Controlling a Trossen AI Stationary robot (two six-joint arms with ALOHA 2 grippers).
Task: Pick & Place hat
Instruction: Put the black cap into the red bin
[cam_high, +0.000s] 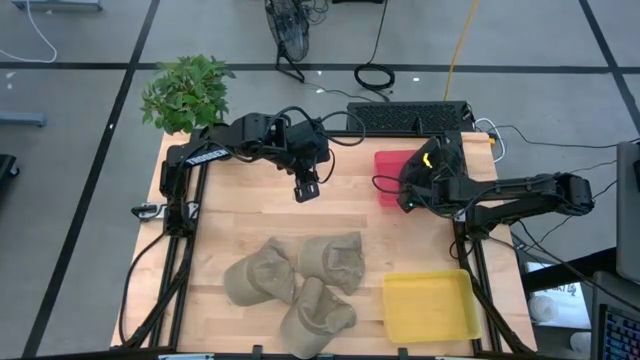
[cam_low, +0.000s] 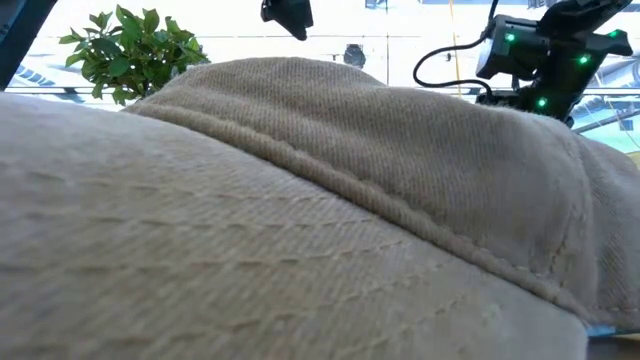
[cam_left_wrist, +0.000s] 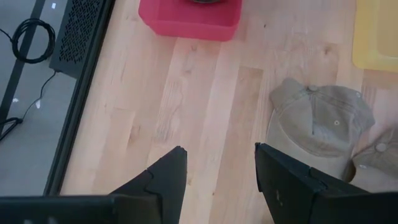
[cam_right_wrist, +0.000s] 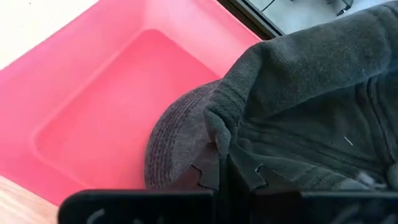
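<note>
A dark grey hat (cam_right_wrist: 298, 93) hangs over the red tray (cam_right_wrist: 93, 124) at the table's far right, with my right gripper (cam_right_wrist: 233, 180) shut on it. In the high view the hat (cam_high: 432, 165) covers the tray's (cam_high: 385, 178) right part. Three beige hats (cam_high: 300, 280) lie crown up on the wood near the front middle; the nearest fills the low view (cam_low: 300, 220). My left gripper (cam_high: 307, 188) hovers open above bare wood at the far middle, nothing between its fingers (cam_left_wrist: 217, 174). My right gripper pinches a bunched fold of the dark hat's cloth (cam_right_wrist: 224, 149) between its two shut fingers, beside the brim. The fingers slant down from the table's right side. The brim (cam_right_wrist: 177, 146) dips into the red tray; whether it touches the tray's floor I cannot tell.
A yellow tray (cam_high: 430, 305) stands at the front right corner. A potted plant (cam_high: 185, 92) sits at the far left corner and a black perforated grille beyond the far edge. Bare wood lies between the beige hats and the red tray.
</note>
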